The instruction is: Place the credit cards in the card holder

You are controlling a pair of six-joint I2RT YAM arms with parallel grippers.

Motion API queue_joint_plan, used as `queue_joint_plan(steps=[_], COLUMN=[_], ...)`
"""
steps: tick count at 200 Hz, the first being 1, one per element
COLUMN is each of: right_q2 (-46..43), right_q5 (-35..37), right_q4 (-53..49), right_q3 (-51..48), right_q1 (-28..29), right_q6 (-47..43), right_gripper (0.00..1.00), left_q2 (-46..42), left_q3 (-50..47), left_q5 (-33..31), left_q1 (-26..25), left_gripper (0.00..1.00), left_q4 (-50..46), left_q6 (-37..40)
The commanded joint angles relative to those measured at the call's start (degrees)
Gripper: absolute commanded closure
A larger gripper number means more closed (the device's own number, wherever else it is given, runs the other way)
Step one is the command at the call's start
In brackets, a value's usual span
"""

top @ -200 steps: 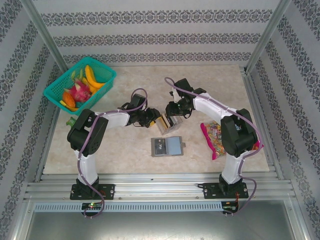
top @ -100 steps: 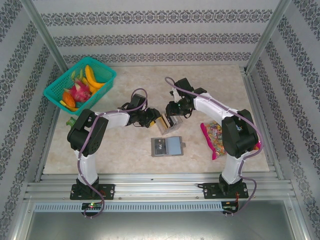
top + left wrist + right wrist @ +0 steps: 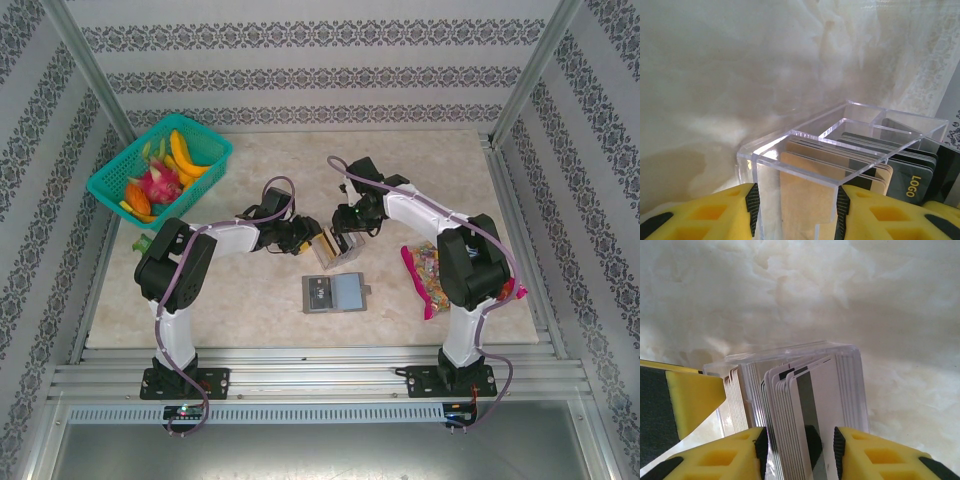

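Ends of credit cards point(image 3: 816, 386) are showing within open right gripper point(image 3: 800, 450); left gripper point(image 3: 797, 211) is clamping clear tray point(image 3: 805, 134). Both are angling inward.

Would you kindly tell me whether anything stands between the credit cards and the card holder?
Only the walls of the clear tray, held by the left gripper: the right gripper is open over the credit cards standing inside. Beyond, bare table reaches the card holder.
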Motion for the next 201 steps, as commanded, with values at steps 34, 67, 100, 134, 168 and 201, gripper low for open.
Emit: queue_joint_plan(steps=[34,67,100,134,168,201], right_q2=[-2.7,-3.5,-3.6,-3.3,-3.5,-5.1], right_q5=[-3.3,-3.6,-3.6,-2.5,-1.7,-0.7], right_q4=[-0.9,-1.1,-1.4,-1.7,-1.9,-1.5], right_q3=[1.0,1.1,1.1,1.3,1.3,0.8], right_q1=[0.0,-0.1,-0.1,-0.1,-0.3,-0.8], right_q6=[-0.6,-0.4,-0.4,-0.4,-0.3,0.0], right_gripper=[0.62,0.65,0.66,0.74,0.81,0.88], left_q2=[0.2,0.3,0.3,0.4,0.5,0.6], left_q3=[1.5,1.5,1.6,1.6,1.6,1.7], left_q5=[0.1,0.0,0.1,0.2,0.1,0.1], left_q1=[-0.6,-0.8,-0.9,-0.9,-0.9,-0.9], left_gripper=[0.52,0.52,0.52,0.52,0.52,0.52], left_q4=[-0.6,-0.5,-0.5,-0.5,-0.5,-0.5], left_q6=[0.6,0.5,0.5,0.5,0.6,0.5])
